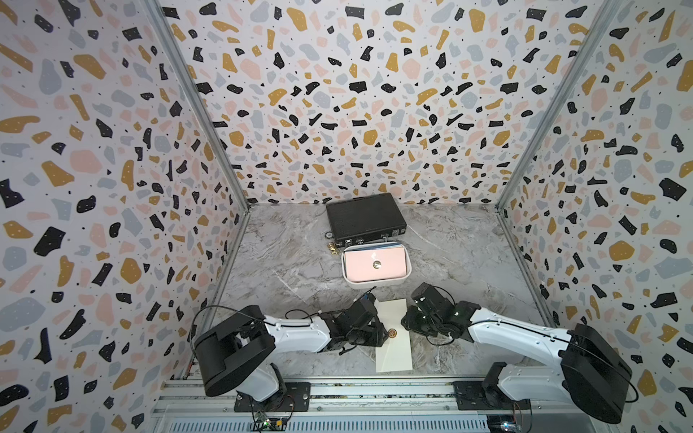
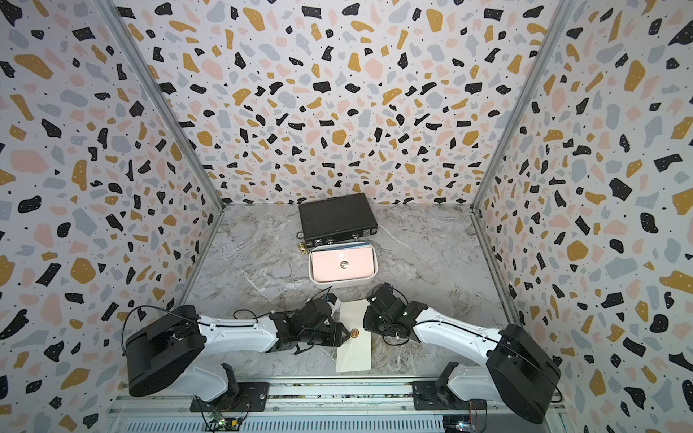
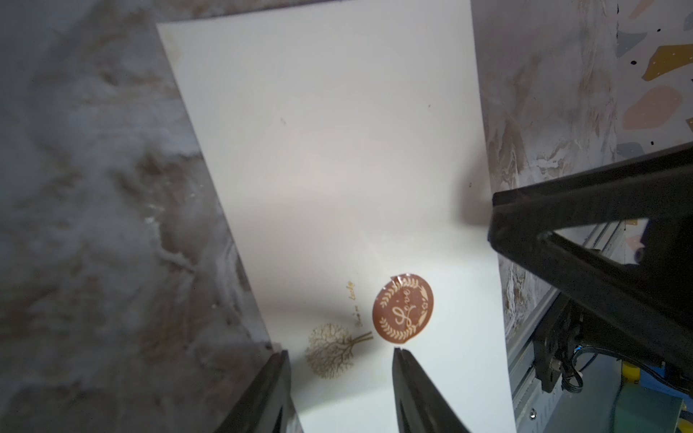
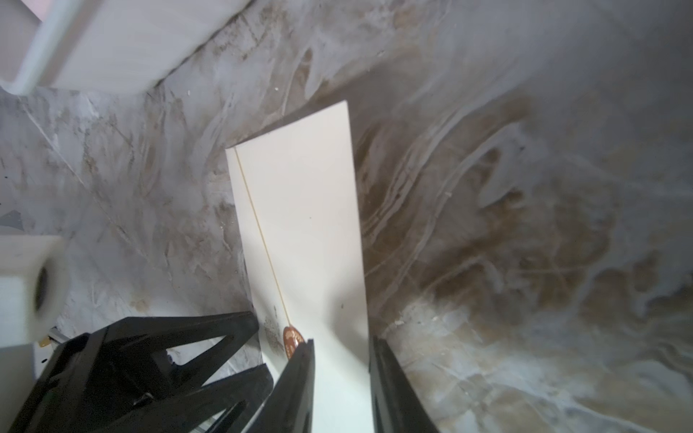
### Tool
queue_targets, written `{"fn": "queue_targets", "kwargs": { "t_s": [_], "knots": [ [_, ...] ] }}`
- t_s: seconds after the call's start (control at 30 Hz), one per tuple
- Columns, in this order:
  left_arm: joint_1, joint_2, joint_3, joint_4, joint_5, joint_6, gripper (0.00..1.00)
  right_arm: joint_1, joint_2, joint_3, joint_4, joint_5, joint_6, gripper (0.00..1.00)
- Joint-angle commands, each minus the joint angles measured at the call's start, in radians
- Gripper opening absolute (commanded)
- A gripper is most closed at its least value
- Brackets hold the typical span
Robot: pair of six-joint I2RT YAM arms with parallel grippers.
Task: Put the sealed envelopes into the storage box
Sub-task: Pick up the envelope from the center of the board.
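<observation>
My right pincer (image 4: 341,346) stands part-open astride a long edge of the cream envelope (image 1: 394,354); my left pincer (image 3: 339,354) gapes opposite. Light, floppy, likely slick paper — I'd pinch the edge, sparing the seal (image 3: 402,308). It lies near the storage box (image 1: 375,284), not in it.

Lower envelopes (image 1: 382,247) in the storage box (image 1: 375,283) — edges only, beneath the pink envelope (image 1: 360,268)
</observation>
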Motion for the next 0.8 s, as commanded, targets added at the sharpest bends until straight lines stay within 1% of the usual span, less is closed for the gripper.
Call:
{"fn": "queue_targets", "kwargs": {
  "t_s": [0.0,0.23,0.47,0.7,0.77],
  "knots": [
    [-0.013,0.054,-0.038,0.004,0.003,-0.016,0.48,0.03,-0.013,-0.006,0.236,-0.202,0.037,0.28],
    [-0.015,0.051,-0.041,0.019,0.002,-0.021,0.48,0.03,-0.023,-0.019,0.27,-0.244,0.025,0.25],
    [-0.014,0.054,-0.044,0.025,-0.003,-0.02,0.48,0.03,-0.029,-0.03,0.263,-0.264,0.013,0.25],
    [-0.014,0.055,-0.049,0.027,-0.002,-0.02,0.48,0.03,-0.025,-0.025,0.199,-0.247,-0.049,0.25],
    [-0.015,0.05,-0.054,0.026,-0.003,-0.02,0.48,0.03,-0.027,-0.026,0.141,-0.232,-0.071,0.26]
  ]
}}
